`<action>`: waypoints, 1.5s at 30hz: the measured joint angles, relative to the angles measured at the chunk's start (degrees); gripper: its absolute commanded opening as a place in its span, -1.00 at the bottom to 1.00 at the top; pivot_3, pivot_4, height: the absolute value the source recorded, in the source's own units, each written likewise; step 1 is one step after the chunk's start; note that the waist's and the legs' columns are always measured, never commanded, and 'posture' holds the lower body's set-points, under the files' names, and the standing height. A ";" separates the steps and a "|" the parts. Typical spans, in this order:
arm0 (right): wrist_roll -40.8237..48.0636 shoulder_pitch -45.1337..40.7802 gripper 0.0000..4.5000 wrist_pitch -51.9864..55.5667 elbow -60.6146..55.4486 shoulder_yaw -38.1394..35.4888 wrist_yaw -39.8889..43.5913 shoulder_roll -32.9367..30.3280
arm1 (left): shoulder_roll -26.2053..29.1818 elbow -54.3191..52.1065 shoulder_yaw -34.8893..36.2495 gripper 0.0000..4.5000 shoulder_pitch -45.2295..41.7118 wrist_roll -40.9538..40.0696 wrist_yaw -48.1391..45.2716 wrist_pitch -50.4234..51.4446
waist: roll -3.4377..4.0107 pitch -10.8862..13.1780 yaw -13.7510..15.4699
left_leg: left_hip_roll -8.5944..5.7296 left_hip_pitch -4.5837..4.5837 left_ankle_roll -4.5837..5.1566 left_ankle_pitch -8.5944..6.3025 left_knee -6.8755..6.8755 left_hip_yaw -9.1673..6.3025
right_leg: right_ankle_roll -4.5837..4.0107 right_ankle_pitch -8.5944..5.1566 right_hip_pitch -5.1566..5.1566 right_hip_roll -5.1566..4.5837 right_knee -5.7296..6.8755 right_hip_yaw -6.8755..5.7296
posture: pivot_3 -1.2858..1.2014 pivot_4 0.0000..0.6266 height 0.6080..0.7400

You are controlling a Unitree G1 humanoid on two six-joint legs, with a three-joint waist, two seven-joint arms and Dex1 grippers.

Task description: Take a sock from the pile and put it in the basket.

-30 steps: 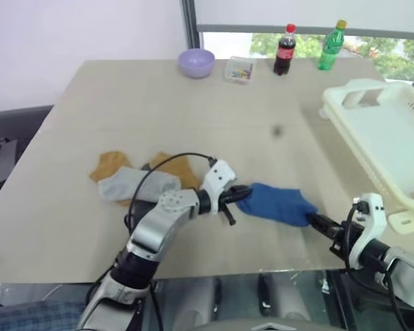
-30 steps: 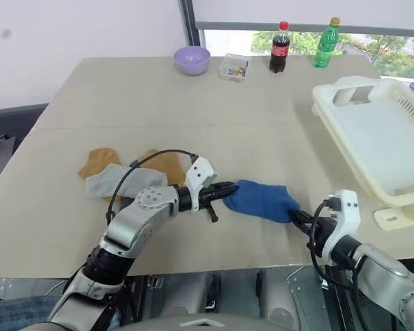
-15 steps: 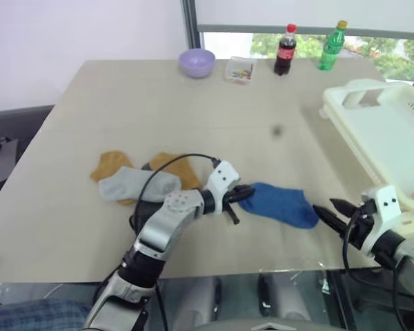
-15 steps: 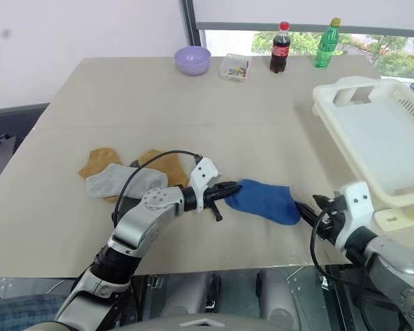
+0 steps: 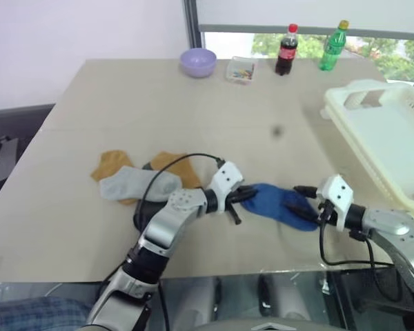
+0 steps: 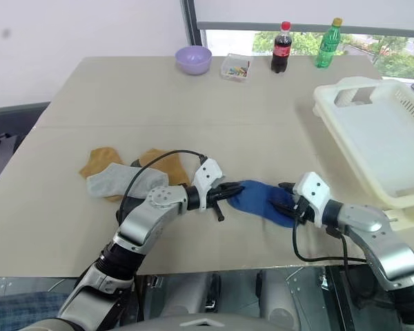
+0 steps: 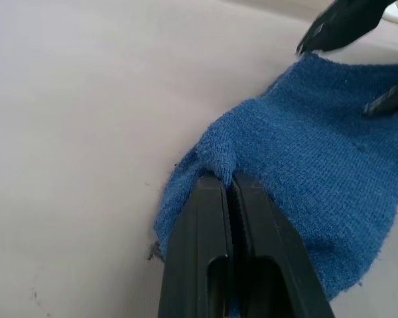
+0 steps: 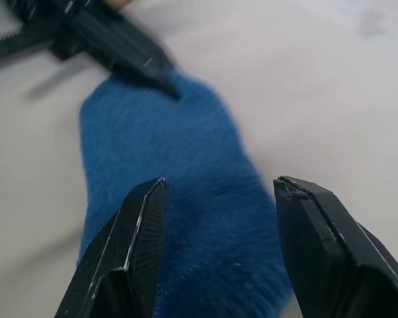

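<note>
Two sets of jaws on one blue sock, and the hand-over could snag

My left gripper point(image 5: 245, 196) has its jaws clamped tight on a pinch of the blue sock point(image 5: 281, 205) at its near end, and my right gripper point(image 6: 284, 196) comes in from the other side with jaws spread wide over the far end, gripping nothing. The risk as I judge it: if the right closes shallow, it nips only fuzz and the sock drops; if the left lets go late, we stretch it between us; let go early and it slumps flat. The basket point(image 5: 390, 138) waits well apart at the right edge, the pile point(image 5: 139, 179) lies just left of my left arm. Smooth beige bench point(image 5: 159, 103), so fabric slides easily; lilac bowl point(image 5: 198, 61), a small box point(image 5: 239, 69) and two bottles point(image 5: 286, 49) stand at the far edge under a window.
</note>
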 measured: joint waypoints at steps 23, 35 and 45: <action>-6.52 -4.65 0.19 1.57 5.40 3.00 7.59 1.75 | -1.48 0.22 5.07 0.12 0.73 -5.32 -0.35 9.32 | 0.00 -0.04 -0.05 | 0.02 0.82 0.00 -0.01 0.00 -0.13 | -0.01 -0.27 0.86 -0.02 -0.02 -0.12 | 0.03 -0.52 0.92; -8.02 -4.75 0.19 1.34 5.24 3.43 7.41 2.38 | -2.64 9.05 15.05 0.12 -7.02 -25.92 -7.15 43.28 | -0.17 -0.27 -0.20 | 0.04 0.96 0.00 -0.01 -0.01 -0.16 | 0.01 -0.28 0.99 0.00 -0.02 -0.16 | 0.03 -0.52 0.92; -8.52 -3.75 0.19 1.40 4.31 3.20 6.62 2.59 | -9.61 17.99 27.42 0.12 -11.21 -35.18 -4.54 54.29 | -0.21 -0.25 -0.19 | 0.04 0.94 -0.01 -0.01 -0.01 -0.20 | 0.01 -0.28 0.97 -0.01 -0.02 -0.18 | 0.03 -0.52 0.92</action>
